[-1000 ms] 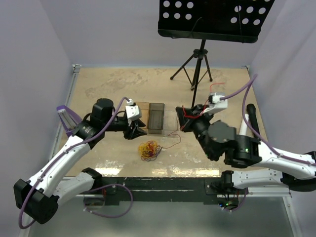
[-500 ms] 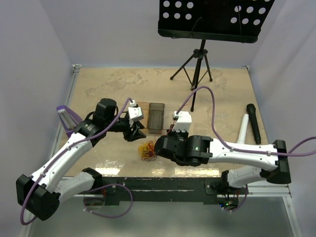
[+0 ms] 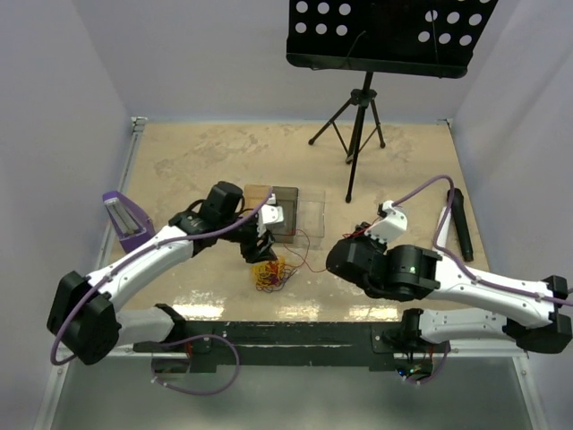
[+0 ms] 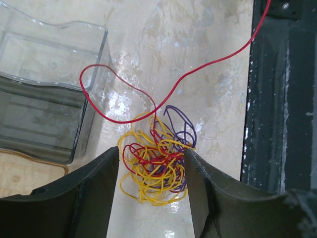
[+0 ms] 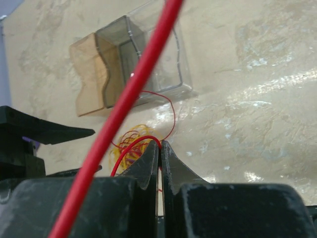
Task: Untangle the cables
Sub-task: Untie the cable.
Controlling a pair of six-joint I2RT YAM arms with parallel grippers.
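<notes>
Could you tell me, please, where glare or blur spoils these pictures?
Right wrist view: the thin red wire crosses close to the lens, out of focus; the right arm's fingers below are sharp. Left wrist view: the yellow, red and purple wire tangle is crisp, with white glare on the glossy beige tabletop beside it. Top view: a glare band washes out the table's near edge.

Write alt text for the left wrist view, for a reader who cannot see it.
The open left gripper straddles a tangle of yellow, red and purple wires on a pale table. One red wire trails out past a clear container.
</notes>
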